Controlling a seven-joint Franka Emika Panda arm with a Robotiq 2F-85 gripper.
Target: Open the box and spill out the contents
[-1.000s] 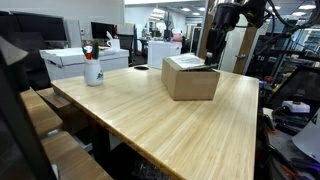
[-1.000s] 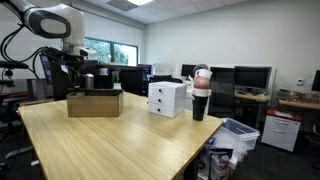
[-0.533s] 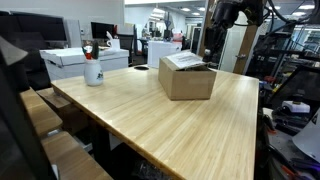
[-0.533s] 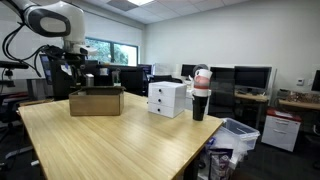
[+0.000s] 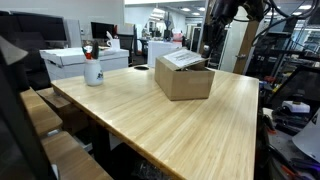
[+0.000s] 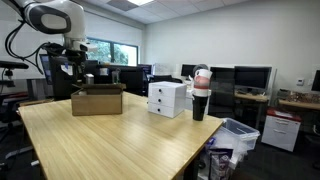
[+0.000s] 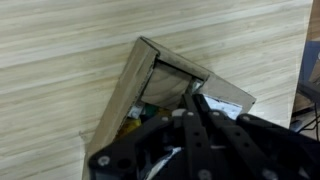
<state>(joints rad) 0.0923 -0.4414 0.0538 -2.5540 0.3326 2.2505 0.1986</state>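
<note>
Over at the far end of the wooden table (image 5: 150,125), the box (image 5: 183,78) sits upright with its top flaps lifted, and the gripper (image 5: 205,50) hangs right at its far upper edge. In the exterior view from across the room, the arm reaches down behind the carton (image 6: 97,101) and the gripper (image 6: 72,82) is low against its top.

Now the wrist view: the gripper (image 7: 194,98) has its jaws drawn fully together, the dark fingers (image 7: 203,115) meeting at a point just over an inner flap of the box (image 7: 130,85). Whether any cardboard is nipped between them, I can't tell. Down inside the opening, a glimpse of the contents (image 7: 135,118), yellow and green bits tucked in a corner.

Well apart from the carton stand a white mug (image 5: 92,71) and stacked white boxes (image 6: 167,98).
</note>
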